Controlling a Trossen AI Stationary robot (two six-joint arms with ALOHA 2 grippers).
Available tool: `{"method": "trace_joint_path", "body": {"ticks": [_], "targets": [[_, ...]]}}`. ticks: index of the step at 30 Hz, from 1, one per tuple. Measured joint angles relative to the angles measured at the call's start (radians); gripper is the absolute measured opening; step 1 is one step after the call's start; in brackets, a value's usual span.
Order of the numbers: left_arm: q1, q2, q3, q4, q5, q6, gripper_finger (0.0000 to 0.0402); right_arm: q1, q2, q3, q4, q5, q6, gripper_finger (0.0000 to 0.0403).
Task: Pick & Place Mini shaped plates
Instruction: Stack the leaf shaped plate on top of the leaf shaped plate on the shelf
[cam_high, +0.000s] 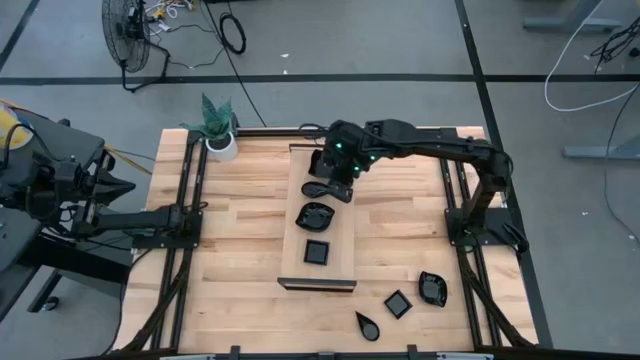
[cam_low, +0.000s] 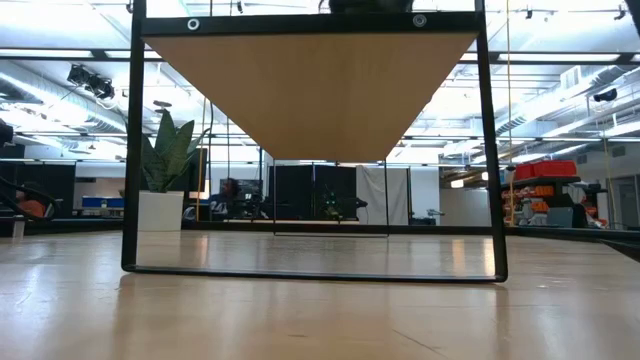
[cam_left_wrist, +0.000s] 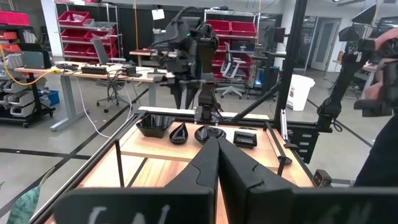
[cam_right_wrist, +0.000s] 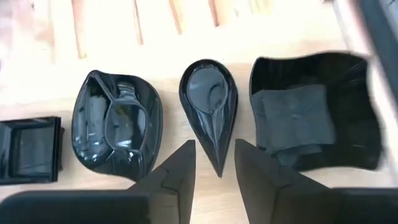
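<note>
From above, the right gripper (cam_high: 333, 183) hangs over the far end of the long pale board (cam_high: 342, 262), right above a teardrop plate (cam_high: 314, 188) that lies flat on the wood. Down the board sit a leaf plate (cam_high: 316, 214) and a square plate (cam_high: 317, 251). Three more black plates wait on the table near its front right: a small square (cam_high: 398, 304), a second teardrop (cam_high: 367, 325) and a leaf-shaped one (cam_high: 432, 288). The left gripper (cam_high: 200, 207) rests at the table's left edge, clear of it all. A potted plant (cam_high: 220, 125) marks the far left corner.

At table height there is only the board's dark frame (cam_low: 312, 272), the potted plant and the room beyond; no plates and no gripper show.

From the left wrist, that arm's jaws are pressed together. Beyond them the right arm stands over the row of dishes on the board.

From the right wrist, the jaws stand apart, straddling the teardrop's pointed tip without gripping it. A wavy-rimmed bowl (cam_right_wrist: 314, 112) lies on one side of it, the leaf plate on the other. All are glossy black, smooth and hard-looking, with shallow hollows that catch the light.

It reads as a release: teardrop set down, jaws letting go. Next call is a straight lift clear of the rims, then a reach to one of the three loose plates.
</note>
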Motion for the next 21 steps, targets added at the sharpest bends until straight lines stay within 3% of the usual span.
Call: {"method": "trace_joint_path", "body": {"ticks": [5,21], "targets": [[0.000,0.000,0.000,0.000,0.000,0.000,0.0014,0.043,-0.074,-0.050,0.023,0.100,-0.039,0.0116],[0.000,0.000,0.000,0.000,0.000,0.000,0.0014,0.087,-0.402,-0.532,0.069,0.112,-0.057,0.0117]]}}
